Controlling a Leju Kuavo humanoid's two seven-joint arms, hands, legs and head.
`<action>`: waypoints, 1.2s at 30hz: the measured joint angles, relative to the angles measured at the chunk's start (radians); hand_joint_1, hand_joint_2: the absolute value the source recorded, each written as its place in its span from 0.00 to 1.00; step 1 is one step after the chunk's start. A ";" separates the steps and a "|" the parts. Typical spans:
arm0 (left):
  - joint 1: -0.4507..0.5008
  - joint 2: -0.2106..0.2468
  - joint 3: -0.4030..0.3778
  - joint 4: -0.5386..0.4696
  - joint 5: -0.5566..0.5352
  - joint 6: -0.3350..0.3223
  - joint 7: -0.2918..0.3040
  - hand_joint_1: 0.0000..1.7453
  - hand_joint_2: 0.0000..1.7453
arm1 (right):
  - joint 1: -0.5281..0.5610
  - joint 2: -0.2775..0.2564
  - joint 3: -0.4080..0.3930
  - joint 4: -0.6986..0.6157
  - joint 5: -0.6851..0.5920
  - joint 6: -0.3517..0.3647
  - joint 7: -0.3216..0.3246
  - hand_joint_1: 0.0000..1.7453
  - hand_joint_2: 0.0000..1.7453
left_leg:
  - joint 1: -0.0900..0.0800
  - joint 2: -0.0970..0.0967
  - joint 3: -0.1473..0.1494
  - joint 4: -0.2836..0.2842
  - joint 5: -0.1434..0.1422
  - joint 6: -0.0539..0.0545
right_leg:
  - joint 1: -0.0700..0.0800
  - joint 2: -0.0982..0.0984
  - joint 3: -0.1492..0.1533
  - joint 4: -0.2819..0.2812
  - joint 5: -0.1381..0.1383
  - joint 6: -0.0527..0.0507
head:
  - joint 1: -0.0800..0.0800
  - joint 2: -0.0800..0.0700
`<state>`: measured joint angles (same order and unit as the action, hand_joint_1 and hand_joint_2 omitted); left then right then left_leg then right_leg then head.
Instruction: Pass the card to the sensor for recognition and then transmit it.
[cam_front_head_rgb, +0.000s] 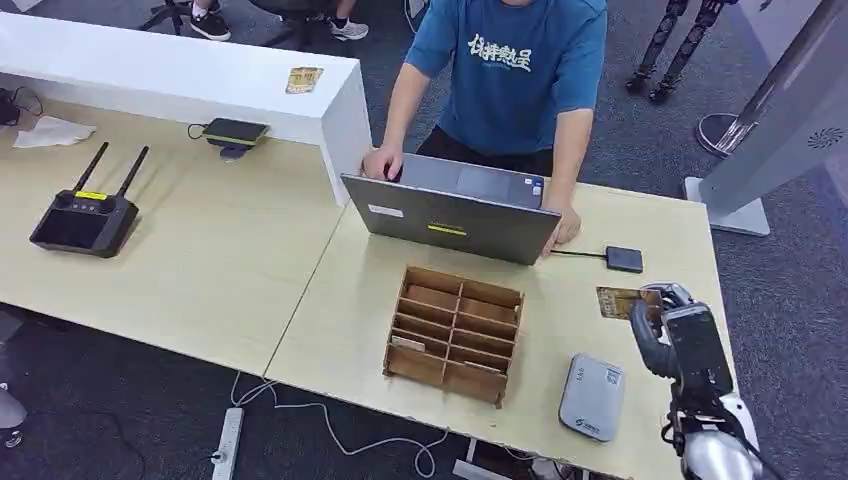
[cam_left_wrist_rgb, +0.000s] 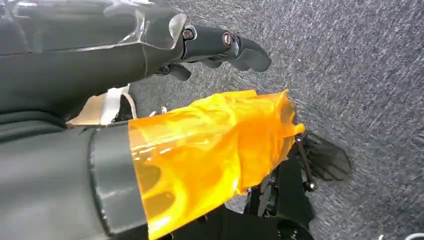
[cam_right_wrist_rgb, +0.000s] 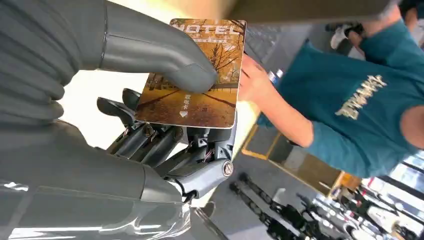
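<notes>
My right hand (cam_front_head_rgb: 668, 325) is raised over the right end of the light wooden table (cam_front_head_rgb: 330, 300) and holds a card (cam_front_head_rgb: 617, 301). In the right wrist view the card (cam_right_wrist_rgb: 200, 95) is orange-brown with an autumn picture and the word HOTEL, and my right hand (cam_right_wrist_rgb: 165, 150) pinches it between the grey thumb and the dark fingers. A small black sensor box (cam_front_head_rgb: 624, 259) lies flat on the table just beyond the card, cabled to the laptop. My left hand (cam_left_wrist_rgb: 200, 42) hangs over grey carpet and holds nothing, its fingers apart.
A person in a blue shirt (cam_front_head_rgb: 520, 70) works at an open laptop (cam_front_head_rgb: 450, 212). A wooden slotted rack (cam_front_head_rgb: 455, 333) stands mid-table and a grey flat device (cam_front_head_rgb: 591, 397) lies near the front edge. On the left are a black remote (cam_front_head_rgb: 85, 220) and another card (cam_front_head_rgb: 304, 79).
</notes>
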<state>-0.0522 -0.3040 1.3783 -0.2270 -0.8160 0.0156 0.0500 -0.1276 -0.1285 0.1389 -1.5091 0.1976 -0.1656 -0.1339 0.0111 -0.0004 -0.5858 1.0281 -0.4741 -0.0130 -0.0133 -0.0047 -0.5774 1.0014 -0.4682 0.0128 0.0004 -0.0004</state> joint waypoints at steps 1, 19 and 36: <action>0.000 -0.001 0.001 0.000 0.003 0.000 -0.001 0.00 0.00 | 0.022 -0.002 0.000 -0.010 0.000 0.006 0.004 1.00 1.00 | 0.000 0.000 0.000 0.000 0.000 0.000 | 0.000 0.000 0.000 0.000 0.000 0.000 | -0.001 0.000; 0.003 -0.005 0.023 0.000 0.029 -0.002 -0.012 0.00 0.00 | 0.213 -0.011 0.002 -0.097 0.002 0.012 0.028 1.00 1.00 | 0.000 0.000 -0.001 0.000 -0.001 0.000 | 0.000 0.000 0.000 0.000 -0.001 0.001 | 0.000 0.000; 0.004 -0.006 0.035 0.000 0.032 -0.004 -0.018 0.00 0.00 | 0.275 0.008 0.016 -0.089 0.052 -0.058 0.098 1.00 1.00 | 0.000 0.001 -0.001 0.000 -0.001 0.001 | 0.000 0.000 0.000 0.000 -0.001 0.001 | 0.000 0.000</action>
<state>-0.0484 -0.3101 1.4137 -0.2270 -0.7835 0.0118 0.0324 0.1471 -0.1209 0.1553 -1.5980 0.2495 -0.2232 -0.0362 0.0111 0.0003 -0.5865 1.0281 -0.4753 -0.0124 -0.0134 -0.0043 -0.5777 1.0014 -0.4689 0.0135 0.0000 -0.0004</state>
